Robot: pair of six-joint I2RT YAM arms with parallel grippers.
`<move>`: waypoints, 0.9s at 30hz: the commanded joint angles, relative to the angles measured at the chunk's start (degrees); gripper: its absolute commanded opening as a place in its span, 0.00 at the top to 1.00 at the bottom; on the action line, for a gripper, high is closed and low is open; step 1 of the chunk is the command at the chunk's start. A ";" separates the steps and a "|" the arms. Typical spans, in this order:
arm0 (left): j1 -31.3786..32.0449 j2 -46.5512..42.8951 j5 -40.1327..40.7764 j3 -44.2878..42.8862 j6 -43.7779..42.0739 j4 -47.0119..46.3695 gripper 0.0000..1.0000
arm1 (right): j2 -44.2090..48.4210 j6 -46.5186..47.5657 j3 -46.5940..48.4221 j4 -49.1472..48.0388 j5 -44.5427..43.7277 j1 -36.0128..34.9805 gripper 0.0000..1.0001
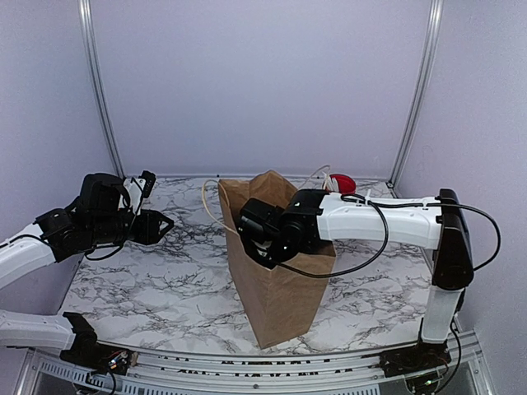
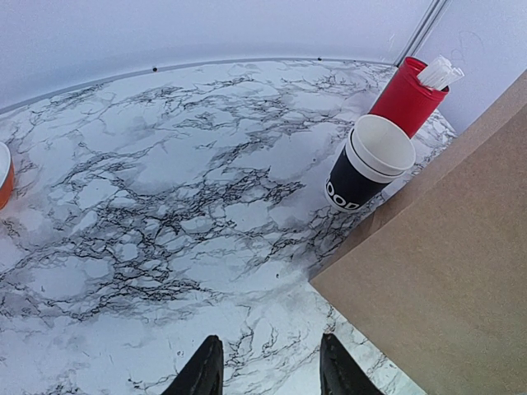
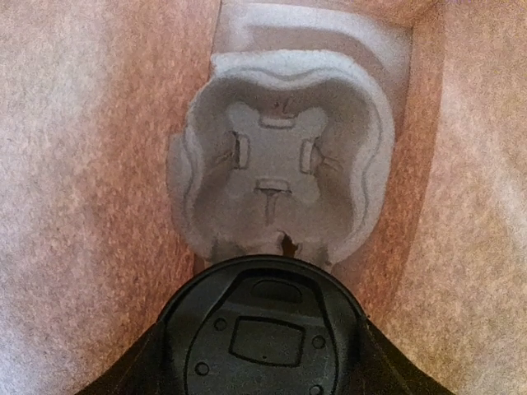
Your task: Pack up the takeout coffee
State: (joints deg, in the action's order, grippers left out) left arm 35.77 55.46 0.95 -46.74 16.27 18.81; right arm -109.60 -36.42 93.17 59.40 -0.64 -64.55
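Well, one brown paper bag (image 1: 284, 284) stands mid-table, with one pulp cup carrier (image 3: 280, 156) at its bottom. My right gripper (image 1: 262, 239) is inside, closed on one black-lidded cup (image 3: 265, 329) just above an empty well. Two more sit beside the bag: a black cup (image 2: 352, 188) with a cream cup (image 2: 383, 146) nested inside. I judge them light, thin-walled and crushable, so I'd pinch gently below the rim. My left gripper (image 2: 270, 366) hovers spread and empty.

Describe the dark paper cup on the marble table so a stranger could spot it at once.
Find the tall brown paper bag standing on the marble table; close beside it two cups stand together. Yours is the dark cup nearer the bag, shorter than the red cup, with white lettering, a pale rim and no utensils.
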 commanded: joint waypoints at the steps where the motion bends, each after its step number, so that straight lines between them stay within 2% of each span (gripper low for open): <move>1: -0.26 -0.05 -0.41 0.33 0.16 1.24 0.59 | -2.17 -0.11 2.46 5.23 -2.22 -0.75 0.37; 11: -0.28 0.21 -0.31 0.29 0.16 1.27 0.59 | -3.16 0.17 12.19 10.98 -5.28 -0.75 0.32; 27: -0.28 0.43 -0.40 0.29 0.16 1.21 0.59 | -2.93 0.15 15.23 13.56 -5.96 -0.73 0.17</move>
State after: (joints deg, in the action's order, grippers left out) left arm 35.77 55.48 0.93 -46.74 16.27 18.81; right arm -112.49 -36.42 104.99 71.24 -5.32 -64.77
